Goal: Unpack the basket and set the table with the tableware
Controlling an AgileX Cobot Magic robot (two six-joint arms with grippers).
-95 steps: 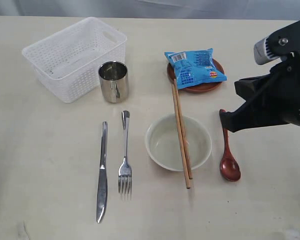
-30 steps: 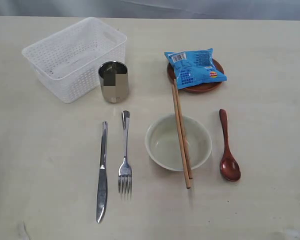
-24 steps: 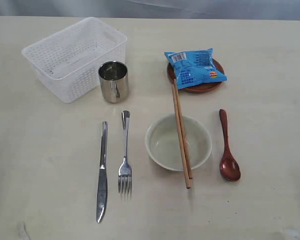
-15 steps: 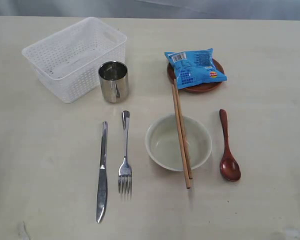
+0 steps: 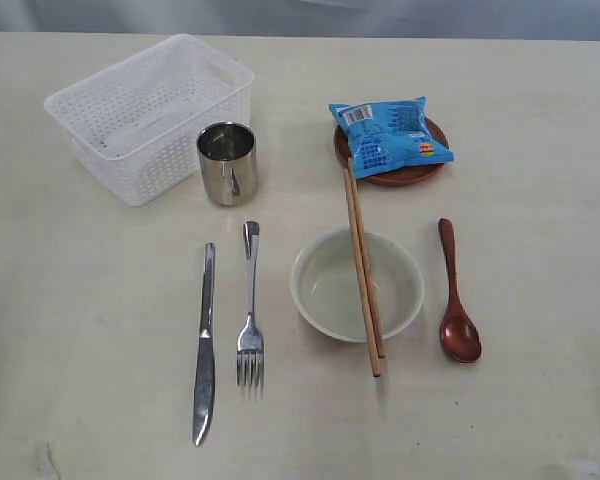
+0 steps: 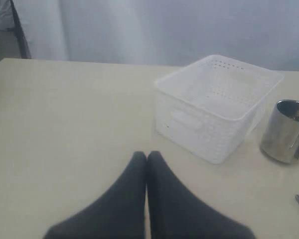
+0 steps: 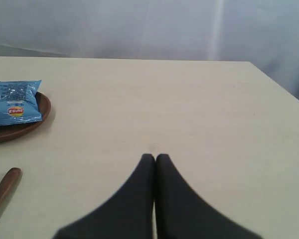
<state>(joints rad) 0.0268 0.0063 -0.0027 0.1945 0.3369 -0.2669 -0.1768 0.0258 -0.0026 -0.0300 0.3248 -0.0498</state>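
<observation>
Two pinched shut, nothing held: left claw (image 6: 147,157), right claw (image 7: 155,158). Near on surface (image 5: 540,200), left to right: knife (image 5: 206,345), fork (image 5: 250,310), bowl (image 5: 298,280) with chopsticks (image 5: 362,270) across it, spoon (image 5: 455,300). Far left: cup (image 5: 227,163) just beside basket (image 5: 160,160). Far right: packet (image 5: 390,135) on plate (image 5: 400,177).

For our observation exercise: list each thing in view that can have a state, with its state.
basket: upright, empty.
cup: upright, beside the basket.
bowl: upright, chopsticks across its rim.
plate: packet lying on it.
left gripper: shut, holding nothing.
right gripper: shut, holding nothing.
</observation>
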